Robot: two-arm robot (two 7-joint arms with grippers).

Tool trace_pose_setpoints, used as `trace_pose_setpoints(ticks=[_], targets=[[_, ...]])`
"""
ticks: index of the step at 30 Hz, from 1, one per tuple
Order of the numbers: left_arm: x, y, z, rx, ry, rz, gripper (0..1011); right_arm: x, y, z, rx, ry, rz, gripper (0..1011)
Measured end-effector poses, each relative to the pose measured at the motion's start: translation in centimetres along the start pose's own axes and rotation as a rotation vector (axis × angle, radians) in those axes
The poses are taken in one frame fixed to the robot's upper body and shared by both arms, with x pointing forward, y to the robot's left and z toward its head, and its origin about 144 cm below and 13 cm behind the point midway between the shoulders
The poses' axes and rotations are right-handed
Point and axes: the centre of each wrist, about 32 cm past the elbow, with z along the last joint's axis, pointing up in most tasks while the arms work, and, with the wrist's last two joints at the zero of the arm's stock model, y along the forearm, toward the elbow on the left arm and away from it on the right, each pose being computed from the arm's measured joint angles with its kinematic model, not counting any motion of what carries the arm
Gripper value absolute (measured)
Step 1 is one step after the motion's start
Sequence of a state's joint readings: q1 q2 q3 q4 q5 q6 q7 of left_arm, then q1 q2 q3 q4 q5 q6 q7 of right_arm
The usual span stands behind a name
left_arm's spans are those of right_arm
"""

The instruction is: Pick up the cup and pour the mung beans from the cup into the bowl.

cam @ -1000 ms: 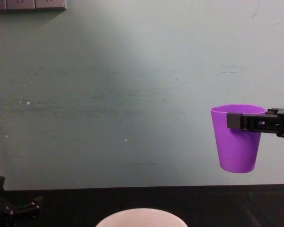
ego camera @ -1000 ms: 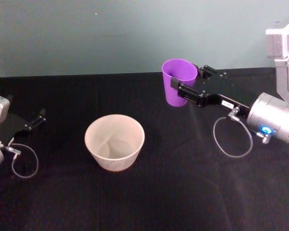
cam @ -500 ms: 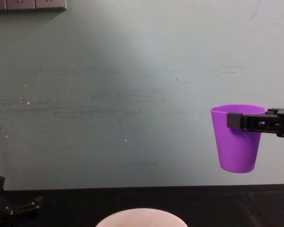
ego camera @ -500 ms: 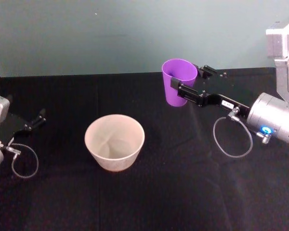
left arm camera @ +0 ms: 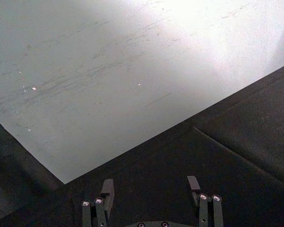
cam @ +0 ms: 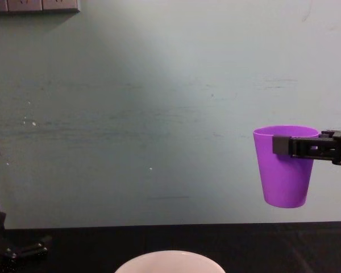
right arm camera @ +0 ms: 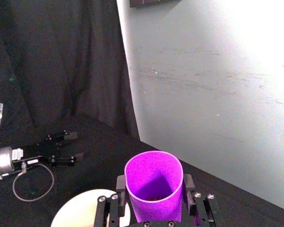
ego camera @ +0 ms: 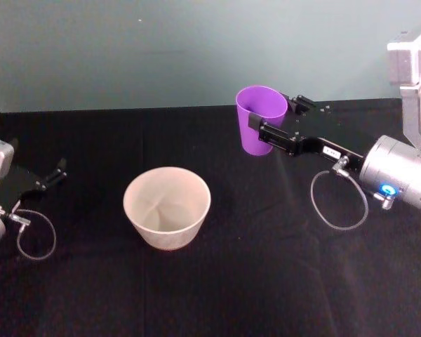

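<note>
Cup upright between right tool fingers; beans possibly inside.

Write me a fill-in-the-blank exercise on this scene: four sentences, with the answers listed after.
The right gripper is shut on the ____ cup. The cup is held above the table, standing ____ with its mouth up. The bowl sits to the robot's ____ of the cup. The left gripper is ____, holding nothing.
Missing words: purple; upright; left; open.
</note>
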State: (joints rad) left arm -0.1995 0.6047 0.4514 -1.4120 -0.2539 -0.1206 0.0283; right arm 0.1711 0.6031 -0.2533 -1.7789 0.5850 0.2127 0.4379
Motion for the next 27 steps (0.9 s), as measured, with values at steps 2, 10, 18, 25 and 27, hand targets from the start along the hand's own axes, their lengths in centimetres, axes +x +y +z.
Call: trace_pose_setpoints(ticks=[2,10,18,25,27], targets=[[0.0,0.0,0.0,0.0,0.0,0.0,1000,0.0,0.0,0.0,0.0,0.0,0.0,715],[0.0,0.0,0.0,0.0,0.0,0.0,1000,0.0,0.0,0.0,0.0,0.0,0.0,715],[0.0,0.0,0.0,0.0,0.0,0.0,1000,0.0,0.0,0.0,0.0,0.0,0.0,715],[0.0,0.0,0.0,0.0,0.0,0.0,1000,0.0,0.0,0.0,0.0,0.0,0.0,715],[0.0,0.0,0.0,0.0,0.0,0.0,1000,0.0,0.0,0.0,0.0,0.0,0.0,715]])
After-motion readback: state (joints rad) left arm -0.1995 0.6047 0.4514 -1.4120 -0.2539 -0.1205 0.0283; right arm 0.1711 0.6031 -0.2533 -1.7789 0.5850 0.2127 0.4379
